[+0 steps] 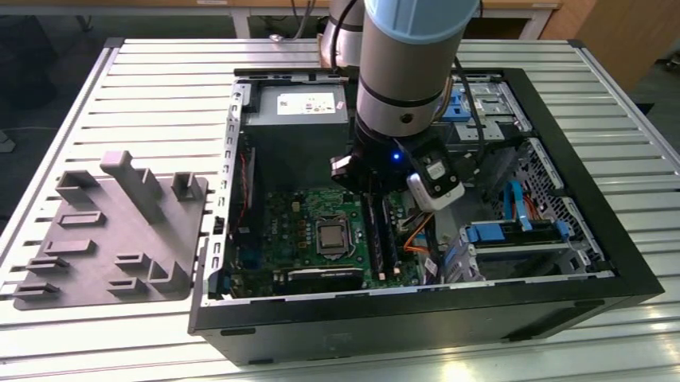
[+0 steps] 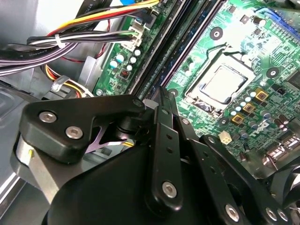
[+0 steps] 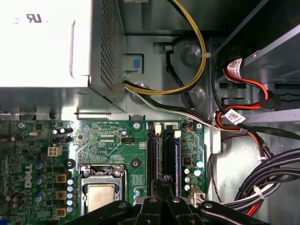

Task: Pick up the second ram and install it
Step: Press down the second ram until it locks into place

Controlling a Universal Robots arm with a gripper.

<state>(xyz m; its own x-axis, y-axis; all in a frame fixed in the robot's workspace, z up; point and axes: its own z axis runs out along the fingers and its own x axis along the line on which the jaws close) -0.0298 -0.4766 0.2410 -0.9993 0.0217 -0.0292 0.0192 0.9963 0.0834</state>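
Note:
The computer case [image 1: 595,263] lies open with the green motherboard [image 1: 298,231] inside. The second ram shows as a thin blue edge [image 3: 177,159] standing in the black memory slots [image 3: 152,154], and as a bluish line [image 2: 180,47] along them in the second wrist view. My gripper [image 1: 374,195] hangs low over these slots. Its fingers are shut together, and their tips [image 3: 161,183] [image 2: 161,93] sit at one end of the slot row, close beside the ram. I cannot tell whether they touch it.
The silver processor [image 3: 101,197] sits beside the slots. A power supply [image 1: 298,103] and bundled cables [image 3: 187,84] crowd the far side. A drive cage with blue clips [image 1: 510,235] stands at the exterior view's right. A grey fixture tray [image 1: 107,231] lies on the table outside the case.

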